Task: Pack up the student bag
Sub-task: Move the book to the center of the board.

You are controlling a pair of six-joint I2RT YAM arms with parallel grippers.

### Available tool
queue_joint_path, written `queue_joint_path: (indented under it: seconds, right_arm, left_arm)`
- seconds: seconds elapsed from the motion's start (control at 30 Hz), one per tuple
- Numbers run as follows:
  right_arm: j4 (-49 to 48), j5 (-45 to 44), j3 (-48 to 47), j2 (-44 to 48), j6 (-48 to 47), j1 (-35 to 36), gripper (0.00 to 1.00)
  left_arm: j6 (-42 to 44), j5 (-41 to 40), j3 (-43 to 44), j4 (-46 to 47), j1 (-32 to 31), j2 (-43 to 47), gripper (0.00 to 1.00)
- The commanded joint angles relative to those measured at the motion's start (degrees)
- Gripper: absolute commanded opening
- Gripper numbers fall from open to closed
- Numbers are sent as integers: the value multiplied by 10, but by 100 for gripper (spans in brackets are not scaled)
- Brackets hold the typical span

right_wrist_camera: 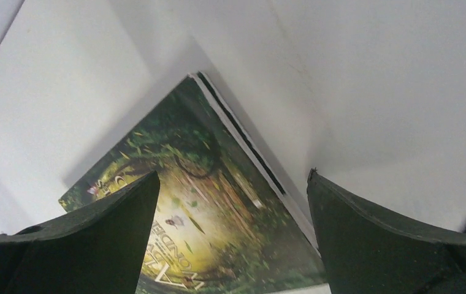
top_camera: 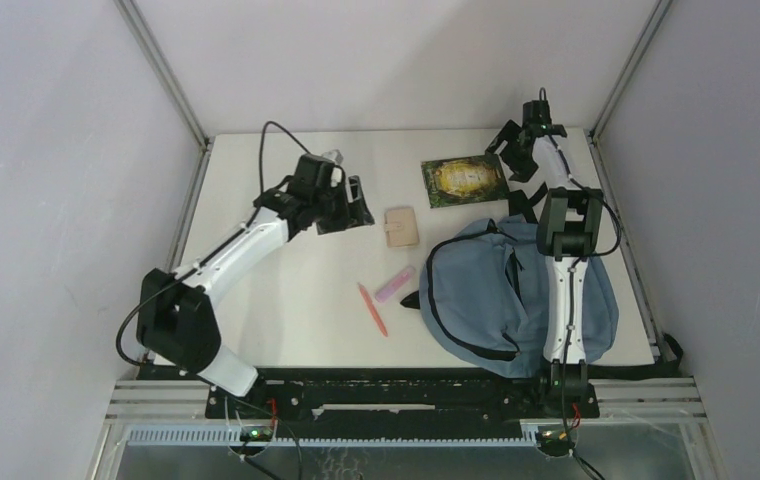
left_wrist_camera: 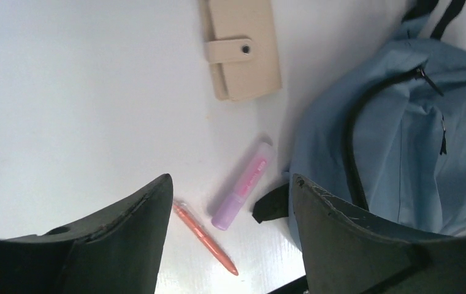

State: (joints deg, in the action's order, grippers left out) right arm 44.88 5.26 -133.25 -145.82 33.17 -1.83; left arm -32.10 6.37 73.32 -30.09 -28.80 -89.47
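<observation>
Spotted student bag (top_camera: 486,290) flat on table (top_camera: 286,250), near right, with top loop (top_camera: 411,299) aimed left at pink marker (top_camera: 394,284) and long axis roughly left-right. Found left claw (top_camera: 344,205) gaping, empty, over mid-table; right claw (top_camera: 526,150) gaping, empty, above book (top_camera: 464,180).

Student bag (top_camera: 476,290) on table (top_camera: 286,280) near green book (top_camera: 465,181), beige wallet (top_camera: 401,226), pink marker (top_camera: 394,284), orange pen (top_camera: 372,309).
</observation>
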Motion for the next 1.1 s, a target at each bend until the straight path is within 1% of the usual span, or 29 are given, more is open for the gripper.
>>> queue_joint_path:
  seconds: [0.0,0.03,0.2,0.47,0.8,0.93,1.07]
  right_arm:
    - [4,64,-60,-42,-2,17,99]
    - [-1,78,-65,-48,0,34,99]
    - [-41,133,-63,-54,3,69,100]
    - [-87,216,-61,-54,10,134,100]
    - [-113,270,-50,-53,-15,218,100]
    - [-109,292,-40,-46,-31,257,100]
    - [-107,293,-14,-23,-47,294,100]
  left_arm:
    - [-27,-15,-37,25,35,45,75]
    - [-27,-15,-42,24,42,50,75]
    - [-29,-8,-70,24,74,63,75]
    - [-42,-3,-99,23,129,54,76]
    - [-68,4,-123,29,181,54,77]
    - [-85,3,-133,33,210,46,81]
    - [-99,8,-147,36,238,42,81]
